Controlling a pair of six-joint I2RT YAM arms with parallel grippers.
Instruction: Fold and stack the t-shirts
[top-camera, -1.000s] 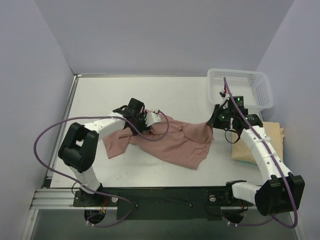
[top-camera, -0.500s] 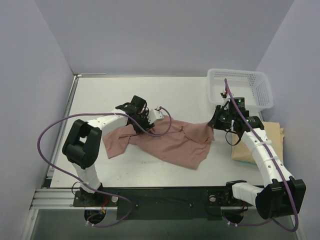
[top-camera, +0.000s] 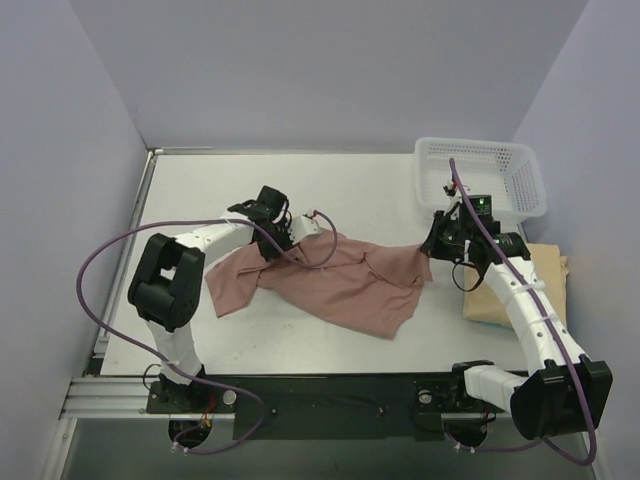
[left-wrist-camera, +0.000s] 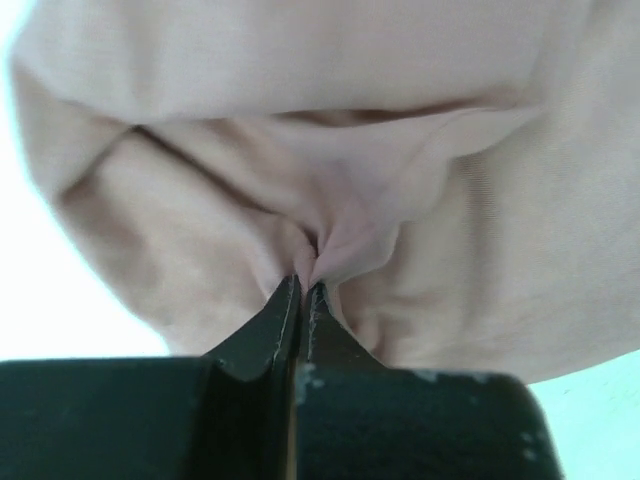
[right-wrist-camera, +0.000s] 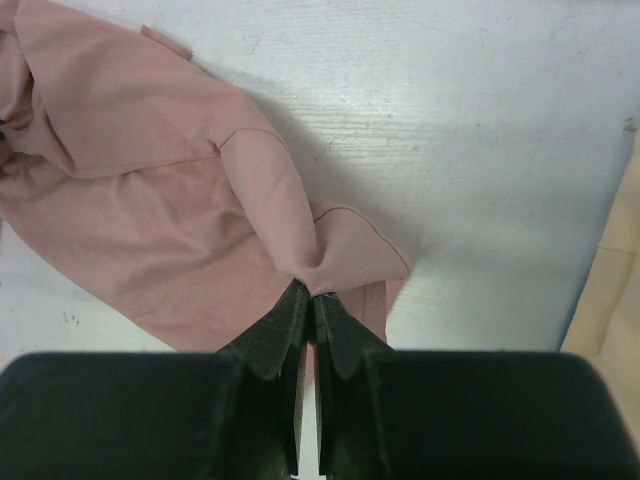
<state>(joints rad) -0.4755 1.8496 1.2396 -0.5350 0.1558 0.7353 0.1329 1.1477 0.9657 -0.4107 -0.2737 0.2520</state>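
Note:
A dusty pink-brown t-shirt (top-camera: 340, 285) lies crumpled across the middle of the table. My left gripper (top-camera: 285, 243) is at its upper left edge, shut on a pinch of the pink cloth (left-wrist-camera: 330, 240), which fills the left wrist view. My right gripper (top-camera: 428, 250) is at the shirt's right corner, shut on a fold of the same shirt (right-wrist-camera: 330, 262) that is drawn up off the table. A pale tan-yellow t-shirt (top-camera: 545, 268) lies folded at the right edge of the table, partly under my right arm; its edge (right-wrist-camera: 612, 290) shows in the right wrist view.
A white mesh basket (top-camera: 482, 178) stands at the back right, just behind my right gripper. Purple cables loop from both arms. Lilac walls close the table on three sides. Bare white table (top-camera: 360, 195) shows behind the pink shirt and in front of it.
My left gripper has shifted slightly back and left on the shirt's upper edge and has closed on the cloth. The right gripper has held its grip in place.

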